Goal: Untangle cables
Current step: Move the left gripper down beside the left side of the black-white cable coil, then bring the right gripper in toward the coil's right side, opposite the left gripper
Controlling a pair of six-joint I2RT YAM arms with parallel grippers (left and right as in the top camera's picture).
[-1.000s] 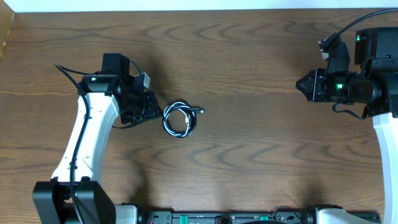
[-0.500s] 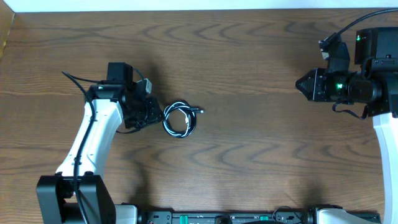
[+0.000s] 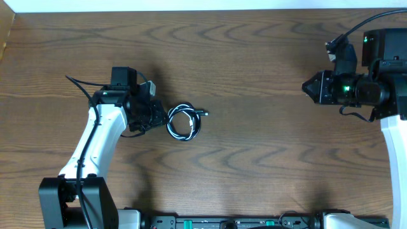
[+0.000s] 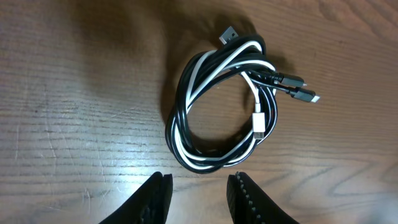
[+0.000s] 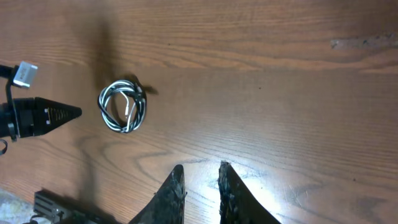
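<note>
The left gripper [image 4: 198, 185] stands partly open and empty, its tips still well above the cables [image 4: 177, 124]. These lie mid-frame in the left wrist view, one black and one white, wound into a single coil with plugs at the upper right. The right gripper [image 5: 201, 174], narrowly parted and empty, hovers at the overhead view's right edge, well apart from the coil on the wooden tabletop [image 3: 254, 165].

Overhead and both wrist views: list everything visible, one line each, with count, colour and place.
cables: two, one black and one white, coiled together in one loop, lying left of the table's centre.
table: one, brown wood grain, under everything.
left gripper: one, black, jaws apart and empty, well above the table near the coil, not touching it.
right gripper: one, black, jaws slightly apart and empty, at the right side, far from the coil.
</note>
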